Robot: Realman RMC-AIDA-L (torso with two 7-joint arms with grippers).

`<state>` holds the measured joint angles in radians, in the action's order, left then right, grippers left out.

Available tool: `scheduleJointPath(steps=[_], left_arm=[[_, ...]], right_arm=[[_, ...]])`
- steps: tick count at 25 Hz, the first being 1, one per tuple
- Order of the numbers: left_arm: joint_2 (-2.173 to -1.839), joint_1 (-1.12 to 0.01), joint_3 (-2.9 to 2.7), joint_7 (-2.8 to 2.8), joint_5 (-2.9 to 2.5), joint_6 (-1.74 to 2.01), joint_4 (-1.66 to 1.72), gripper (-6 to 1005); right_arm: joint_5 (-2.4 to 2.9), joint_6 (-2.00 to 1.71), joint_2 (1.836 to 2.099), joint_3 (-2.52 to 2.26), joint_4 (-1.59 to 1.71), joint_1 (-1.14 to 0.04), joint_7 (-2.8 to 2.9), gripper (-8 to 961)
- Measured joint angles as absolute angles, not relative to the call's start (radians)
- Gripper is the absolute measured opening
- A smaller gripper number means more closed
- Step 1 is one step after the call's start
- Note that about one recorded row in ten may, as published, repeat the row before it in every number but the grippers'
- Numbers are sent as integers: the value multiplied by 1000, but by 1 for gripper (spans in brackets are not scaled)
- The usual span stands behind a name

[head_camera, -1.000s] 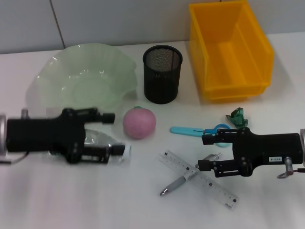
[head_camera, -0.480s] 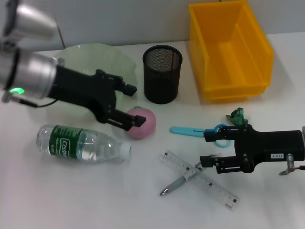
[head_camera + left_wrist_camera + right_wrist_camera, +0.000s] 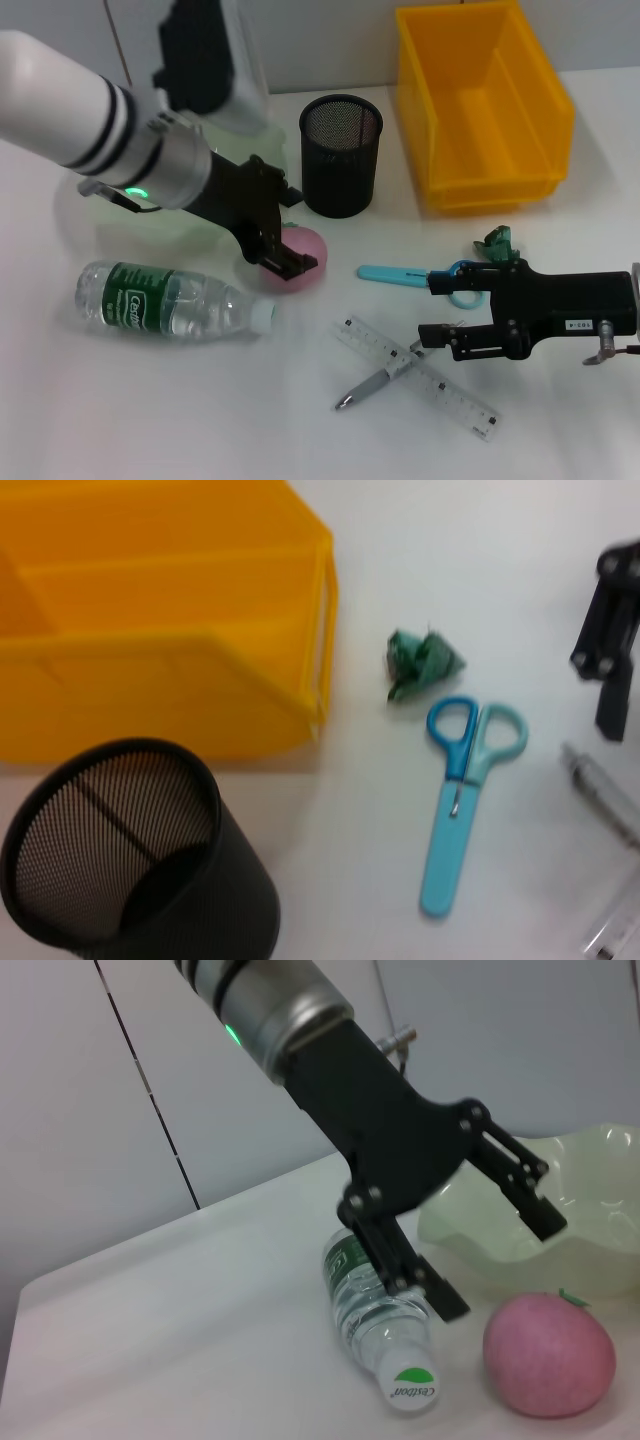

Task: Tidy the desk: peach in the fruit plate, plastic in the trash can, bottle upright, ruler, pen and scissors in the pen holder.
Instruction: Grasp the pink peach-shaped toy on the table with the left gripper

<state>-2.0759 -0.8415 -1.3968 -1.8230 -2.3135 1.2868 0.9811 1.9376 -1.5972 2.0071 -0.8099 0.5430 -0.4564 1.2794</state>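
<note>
1. White tabletop (image 3: pixel 150 420) against a pale panelled wall carries everything in sight
2. Left gripper (image 3: pixel 287 232) reaches in from the robot's left with its fingers spread wide and empty, hovering over the pink peach (image 3: pixel 305 250); in the right wrist view the two black fingers (image 3: pixel 520 1195) stand apart above the peach (image 3: pixel 548 1355), not touching it
3. Peach lies on the table just in front of the pale green fruit plate (image 3: pixel 120 215), between the plate and the bottle's cap end
4. Water bottle (image 3: pixel 170 302) lies on its side near the peach, white cap pointing toward the table's middle
5. Black mesh pen holder (image 3: pixel 341 155) stands upright between the fruit plate and the yellow bin (image 3: pixel 480 105)
6. Blue scissors (image 3: pixel 405 274) lie flat, closed, handles toward the right gripper; the left wrist view shows the crumpled green plastic (image 3: pixel 422 662) just beyond the handles, apart from the bin
7. Right gripper (image 3: pixel 430 313) lies low over the table on the robot's right, fingers parted and holding nothing, one fingertip beside the scissor handles and the other by the pen
8. Clear ruler (image 3: pixel 420 378) lies slanted, with the grey pen (image 3: pixel 375 383) crossing it
</note>
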Motion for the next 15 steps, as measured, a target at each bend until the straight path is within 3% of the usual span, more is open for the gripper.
scheduleJointPath(steps=[15], left_arm=[[-2080, -851, -1555, -1869, -2334, 1080, 859, 735]], right_arm=[[1937, -1597, 2011, -813, 543, -464, 1282, 725]])
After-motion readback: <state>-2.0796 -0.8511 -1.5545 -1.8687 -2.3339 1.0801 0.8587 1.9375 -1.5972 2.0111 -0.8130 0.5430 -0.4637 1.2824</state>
